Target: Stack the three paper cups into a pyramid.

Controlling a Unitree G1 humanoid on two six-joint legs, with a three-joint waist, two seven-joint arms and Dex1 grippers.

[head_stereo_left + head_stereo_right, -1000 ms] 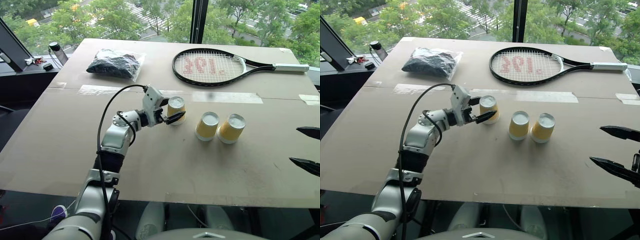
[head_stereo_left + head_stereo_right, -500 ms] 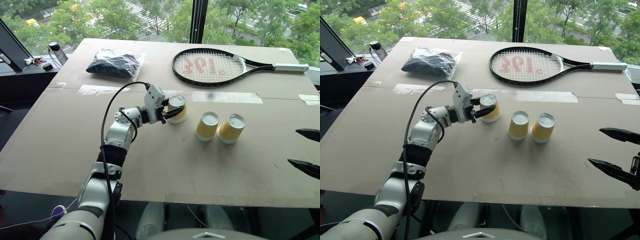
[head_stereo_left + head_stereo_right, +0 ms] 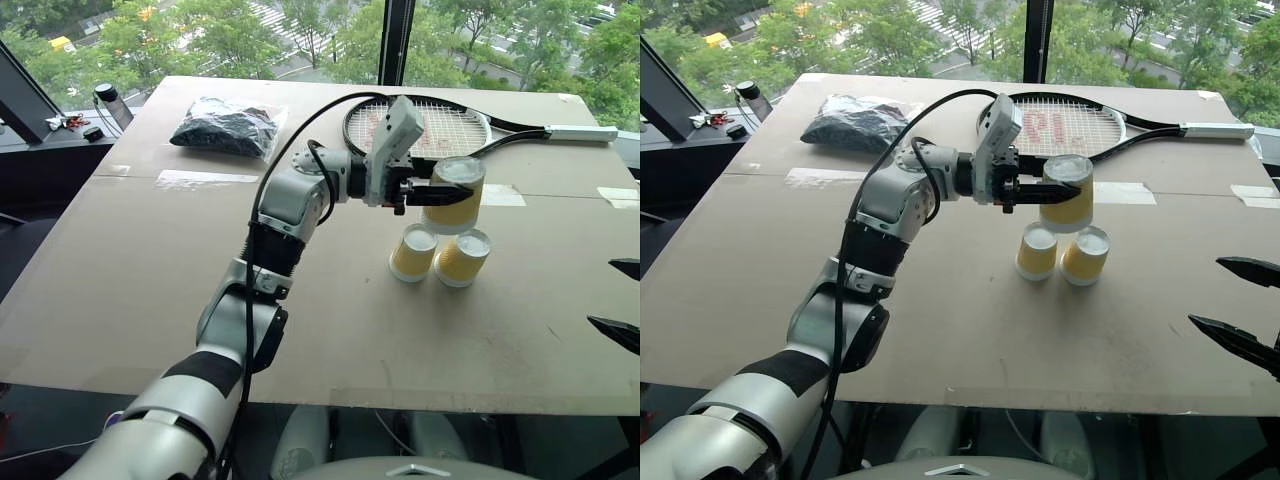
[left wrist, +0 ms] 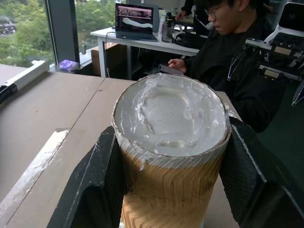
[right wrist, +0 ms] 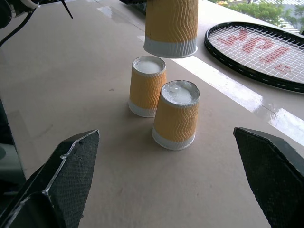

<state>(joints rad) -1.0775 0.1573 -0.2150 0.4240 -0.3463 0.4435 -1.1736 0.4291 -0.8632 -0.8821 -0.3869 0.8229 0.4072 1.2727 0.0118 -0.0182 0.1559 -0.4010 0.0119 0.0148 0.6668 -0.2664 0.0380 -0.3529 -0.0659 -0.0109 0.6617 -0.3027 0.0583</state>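
Left end effector (image 3: 432,194) clamped on one of the three paper cups, black fingers (image 4: 97,175) pressed against opposite sides of its yellow-orange wall. Held cup (image 3: 453,195) carried upside down, white base up, in the air above the counter (image 3: 150,260), directly over the other two and apart from them. Seen from the right wrist view, a clear gap between the held cup's white rim and the tops below.

Remaining two cups also inverted on the brown counter: left cup (image 3: 412,253) and right cup (image 3: 462,257) side by side, just beside each other, whether touching could not be told. Right cup stood straight on its rim.

Right end effector (image 3: 1236,305) spread wide at the right edge of the head views, low over the counter's front right corner, well apart from the cups and gripping nothing.

Behind the cups, tennis racket (image 3: 440,130) laid flat on the counter, black frame, red marking on the strings, white handle pointed right. Strip of clear tape (image 3: 205,179) stuck across the counter. Clear bag of dark contents (image 3: 228,128) at the far left. Seated person in black (image 4: 228,57) visible past the held cup in the left wrist view.
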